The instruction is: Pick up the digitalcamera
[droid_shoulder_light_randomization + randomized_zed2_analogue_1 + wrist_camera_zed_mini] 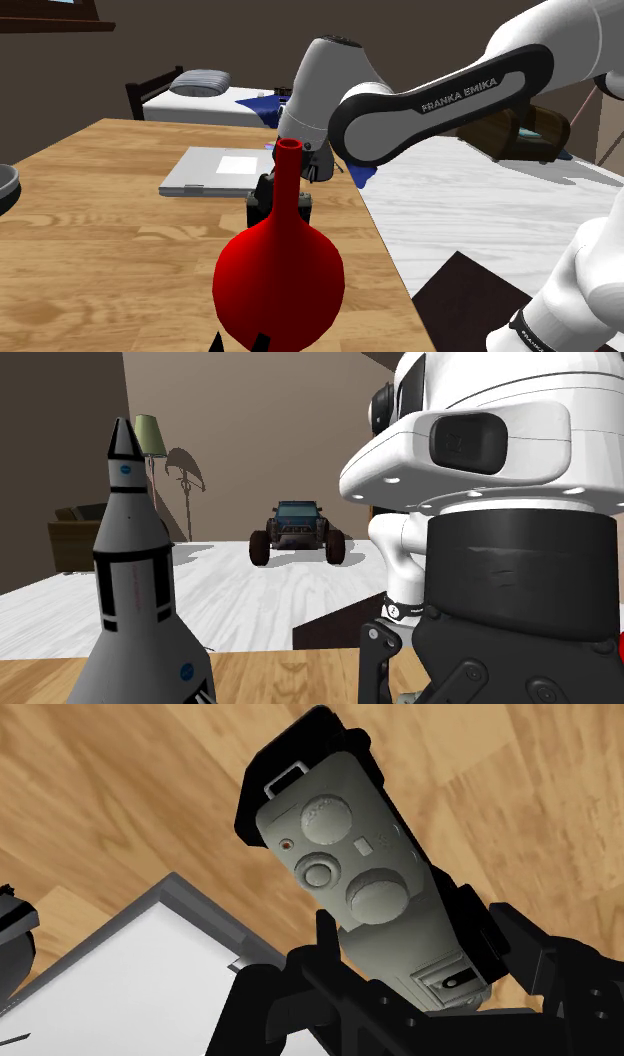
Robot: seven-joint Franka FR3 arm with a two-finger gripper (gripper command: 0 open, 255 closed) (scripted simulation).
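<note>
Still open around the camera (350, 854), the gripper (416, 932) has one black finger on each side of the body. The grey top plate, with its dials, faces up the hand. That looks like preparation for a grip across the narrow width, likely chosen because the flat sides give the pads something square to bite. The camera sits over the table (100, 230), just beside the laptop (215, 170). Whether it has cleared the wood, I cannot tell.

Sweeping the shoulder view from its left: a bowl (5, 185) sits at the table's edge, well apart from the action. Next comes the flat grey laptop, near enough that a low sideways swing could clip it. Then the red vase (280, 270) stands close to the lens, its neck hiding the hand. At that view's right the arm reaches in over the table.

In the second exterior view, a grey rocket (135, 602) stands on the left and a toy truck (297, 532) is parked far off on the floor. A straight lift looks the safest way out.
</note>
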